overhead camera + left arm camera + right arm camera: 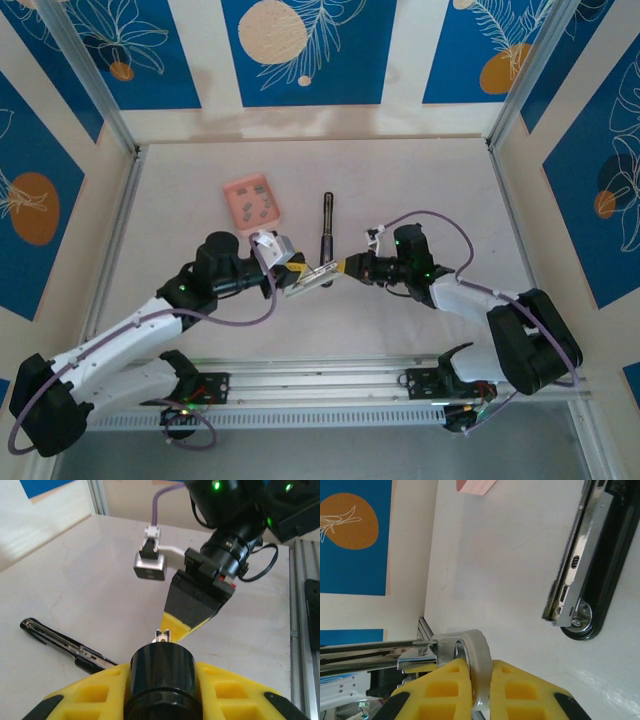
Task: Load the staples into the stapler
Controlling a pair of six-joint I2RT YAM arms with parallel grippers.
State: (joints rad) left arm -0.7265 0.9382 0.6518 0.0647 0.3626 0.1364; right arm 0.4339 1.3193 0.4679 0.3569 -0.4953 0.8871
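Lying flat on the pale white table (430, 180), the slim black bar-shaped stapler (327, 226) sits mid-workspace, its length pointing away from the arm bases. Neither gripper touches it. From the right wrist, a shiny metal channel runs along its side, and its rounded black end is the end closer to the camera. The flat salmon-pink rectangular box (250, 200) rests to the stapler's left, apart from it. Small grey marks show on the box's top face, too small to tell whether they are staples.

Just on the near side of the stapler, both grippers meet over the table on a silvery-white metal bar (315, 275), one at each end. The left gripper (293, 280) has its yellow fingers (100, 690) drawn narrow around its end of the bar. In the left wrist view a black rounded piece (162, 680) sits between them, with a small silvery tip showing just beyond it. The right gripper (345, 267) pinches the opposite end. Its own camera shows its fingers pressed tight on the bar's curved silvery end, with the bar running off to the left.
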